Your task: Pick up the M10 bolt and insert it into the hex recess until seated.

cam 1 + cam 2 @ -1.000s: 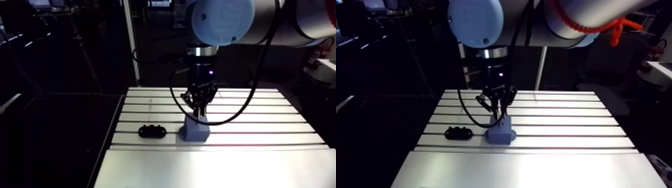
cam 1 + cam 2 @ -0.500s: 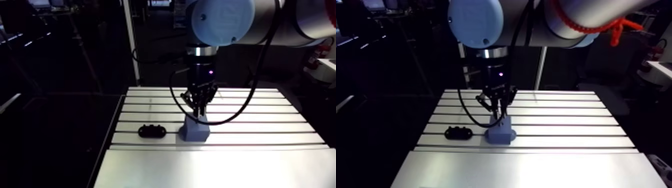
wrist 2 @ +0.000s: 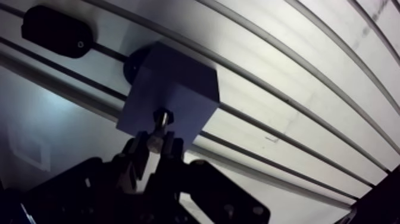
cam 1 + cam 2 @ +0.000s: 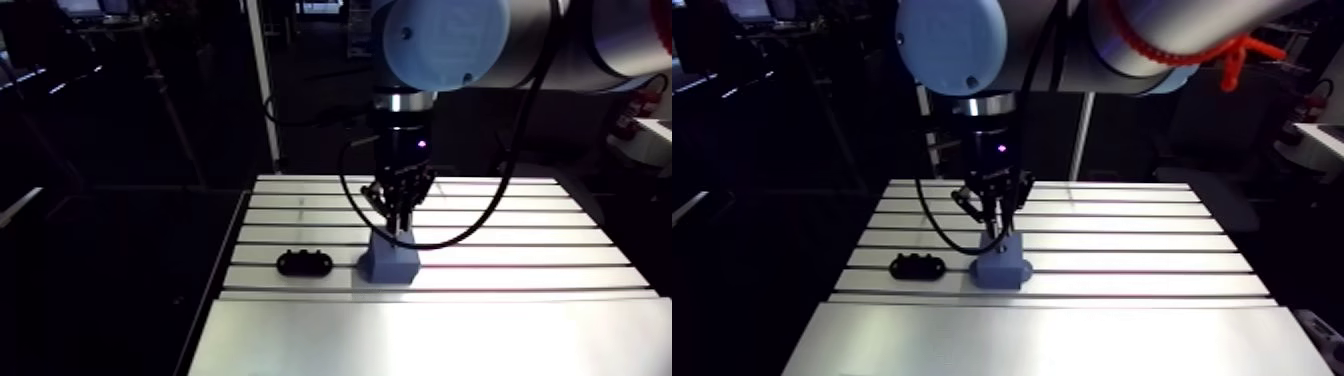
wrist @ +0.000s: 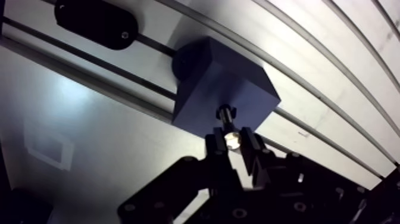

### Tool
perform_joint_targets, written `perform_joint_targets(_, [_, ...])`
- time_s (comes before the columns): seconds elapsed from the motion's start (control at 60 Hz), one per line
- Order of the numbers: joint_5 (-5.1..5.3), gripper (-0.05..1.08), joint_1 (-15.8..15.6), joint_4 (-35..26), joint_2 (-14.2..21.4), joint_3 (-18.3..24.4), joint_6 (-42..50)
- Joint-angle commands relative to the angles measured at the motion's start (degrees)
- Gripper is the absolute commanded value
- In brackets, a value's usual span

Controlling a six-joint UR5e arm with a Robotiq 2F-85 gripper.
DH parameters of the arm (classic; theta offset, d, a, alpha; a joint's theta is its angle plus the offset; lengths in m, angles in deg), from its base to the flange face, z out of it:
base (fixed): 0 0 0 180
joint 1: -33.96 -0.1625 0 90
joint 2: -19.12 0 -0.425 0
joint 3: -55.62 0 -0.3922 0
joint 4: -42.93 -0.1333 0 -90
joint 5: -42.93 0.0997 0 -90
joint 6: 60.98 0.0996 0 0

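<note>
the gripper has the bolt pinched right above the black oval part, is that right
Not quite. The gripper does have the bolt pinched, but above the blue block, with the bolt's tip at the hole in the block's top. The wrist view shows this. The black oval part lies apart, beside the block.

Matt blue block (image 5: 223, 83), likely plastic; brushed aluminium table (image 5: 89, 119); shiny bolt (image 5: 231, 140).

You see a round light-blue joint cap (image 4: 445, 40) on a silver-grey arm (image 4: 605, 45), a pink-lit black wrist (image 4: 402, 150), and a black two-fingered metal gripper (image 5: 232, 142).
</note>
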State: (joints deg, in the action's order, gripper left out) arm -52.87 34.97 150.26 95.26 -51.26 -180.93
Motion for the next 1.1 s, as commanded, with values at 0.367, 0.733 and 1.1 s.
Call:
perform_joint_targets(0.367, [-0.05,1.08,0.0,0.9,-0.1,-0.1,0.0])
perform_joint_targets(0.733, [-0.05,1.08,0.0,0.9,-0.1,-0.5,-0.1])
perform_joint_targets(1.1, [0.04,1.08,0.0,0.9,-0.1,-0.6,0.0])
